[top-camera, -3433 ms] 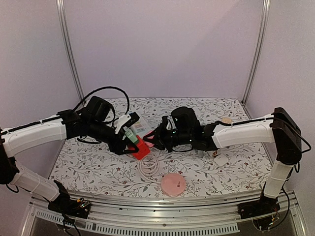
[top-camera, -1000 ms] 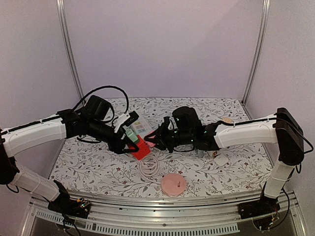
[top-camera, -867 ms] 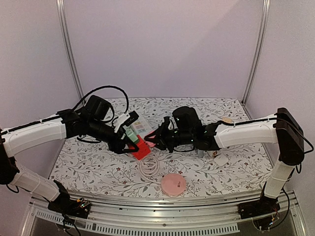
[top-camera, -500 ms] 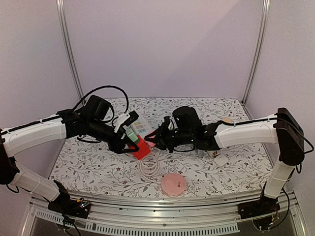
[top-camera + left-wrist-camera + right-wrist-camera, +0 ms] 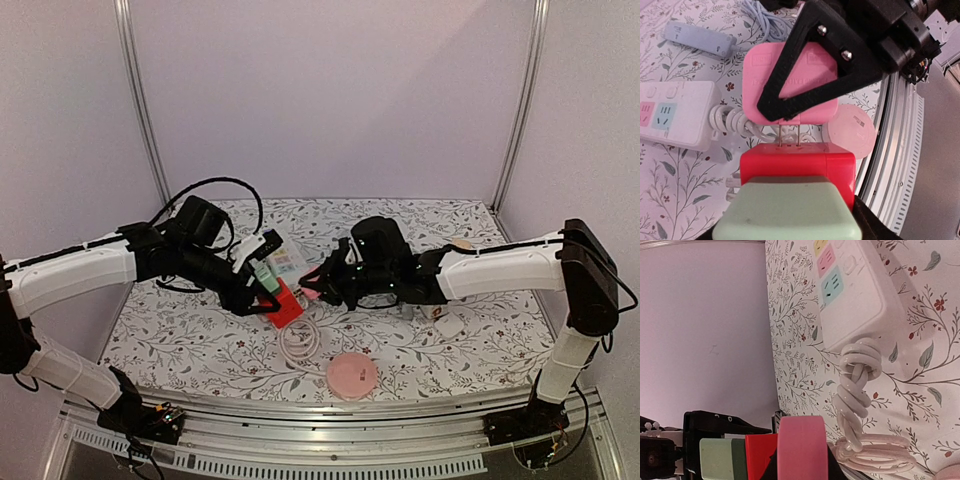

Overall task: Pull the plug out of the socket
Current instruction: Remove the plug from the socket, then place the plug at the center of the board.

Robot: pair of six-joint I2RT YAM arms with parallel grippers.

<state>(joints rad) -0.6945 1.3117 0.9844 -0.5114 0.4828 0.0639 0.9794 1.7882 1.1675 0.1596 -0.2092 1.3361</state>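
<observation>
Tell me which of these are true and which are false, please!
1. The right tool holds the pink plug. True.
2. The left tool is empty. False: it grips the red socket.
3. Two metal prongs show between plug and socket. True.
4. The white power strip is held up in the air. False: it lies on the table.
5. The round disc on the table is blue. False: it is pink.
</observation>
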